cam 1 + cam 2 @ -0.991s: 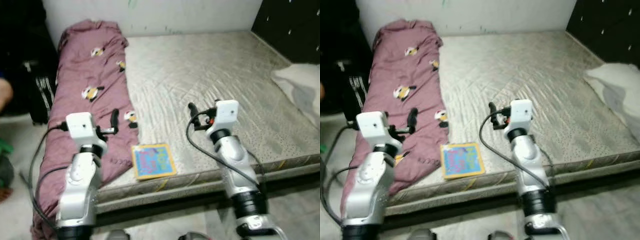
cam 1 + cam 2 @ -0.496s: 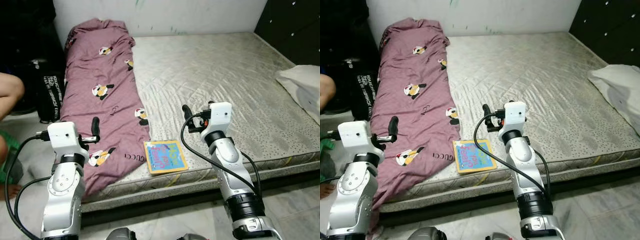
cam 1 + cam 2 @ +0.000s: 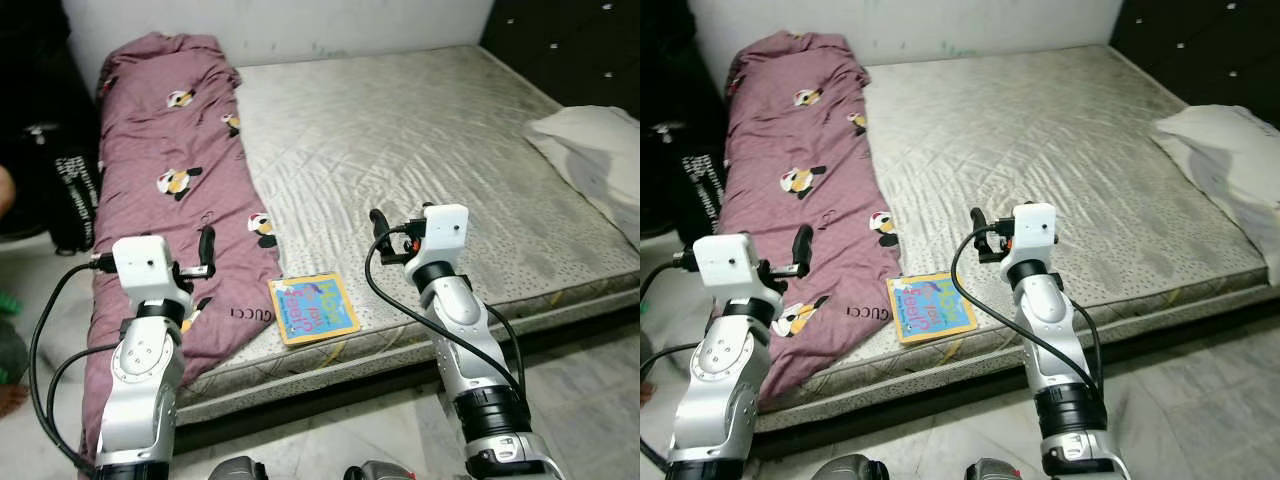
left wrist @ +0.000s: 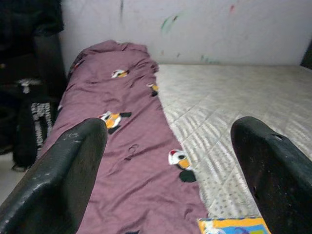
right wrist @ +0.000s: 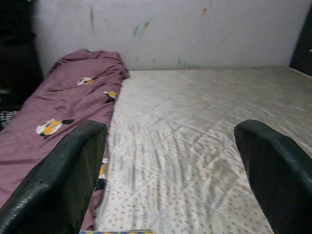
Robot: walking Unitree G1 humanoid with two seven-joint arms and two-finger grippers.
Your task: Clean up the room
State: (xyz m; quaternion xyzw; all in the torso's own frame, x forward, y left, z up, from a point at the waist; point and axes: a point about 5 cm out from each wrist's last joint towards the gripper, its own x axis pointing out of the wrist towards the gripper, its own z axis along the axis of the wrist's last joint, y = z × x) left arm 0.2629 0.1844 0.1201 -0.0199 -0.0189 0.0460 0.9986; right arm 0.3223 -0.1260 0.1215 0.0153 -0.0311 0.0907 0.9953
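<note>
— Where are your tools?

— Both raised in front of me at the near edge of the bed (image 3: pixel 420 130). My left tool (image 4: pixel 168 165) hangs over the purple blanket (image 3: pixel 165 170), fingers spread wide, nothing between them. My right tool (image 5: pixel 170 165) is over the bare grey mattress, also spread and empty.

— What is lying about?

— A colourful book (image 3: pixel 313 307) lies flat on the mattress at its near edge, between my two arms, just beside the blanket's edge. The blanket, printed with small cartoon figures, runs in a long bunch down the left side of the bed from the wall to the near edge, where it hangs over. A white pillow (image 3: pixel 590 150) sits at the far right, by the dark headboard (image 3: pixel 570 45).

— Anything beside the bed?

— A black bag (image 3: pixel 65 195) stands on the floor to the left.
</note>
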